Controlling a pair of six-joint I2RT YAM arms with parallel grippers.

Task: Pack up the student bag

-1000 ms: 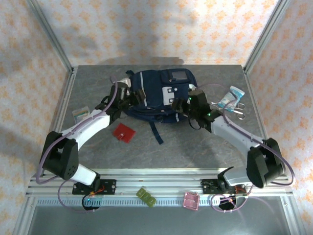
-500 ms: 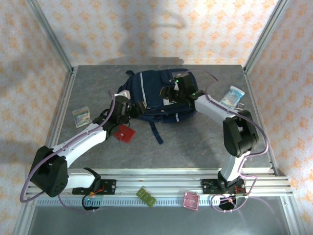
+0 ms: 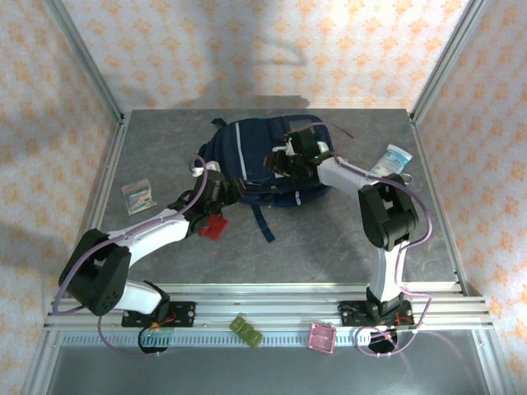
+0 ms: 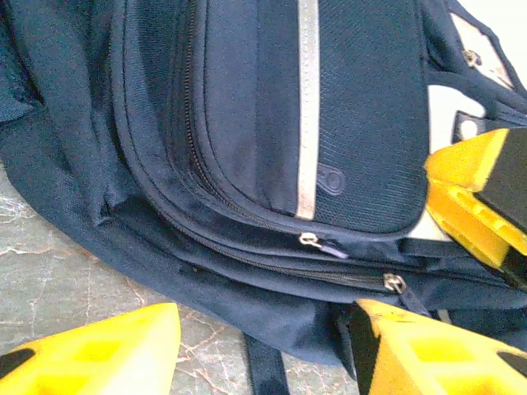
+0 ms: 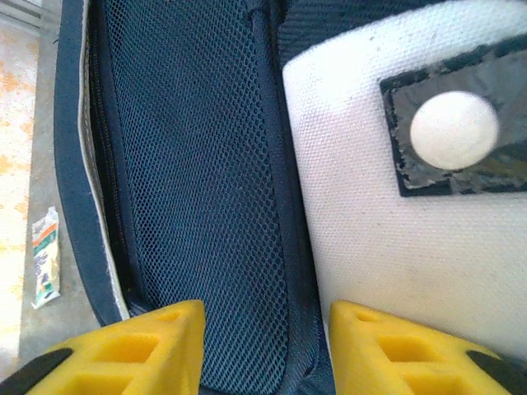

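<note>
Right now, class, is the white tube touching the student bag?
Apart. The top external view shows bare grey table between the white tube and the student bag, at its right edge.

Bright light throws soft shadows on the back wall (image 3: 272, 49); a pale patch (image 5: 395, 247) on the student bag (image 5: 198, 164) glares white.

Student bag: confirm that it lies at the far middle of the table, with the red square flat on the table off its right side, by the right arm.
One detail is wrong. The red square lies off the left side of the student bag, by the left arm, as the top external view shows. The bag does lie at the far middle of the table.
</note>
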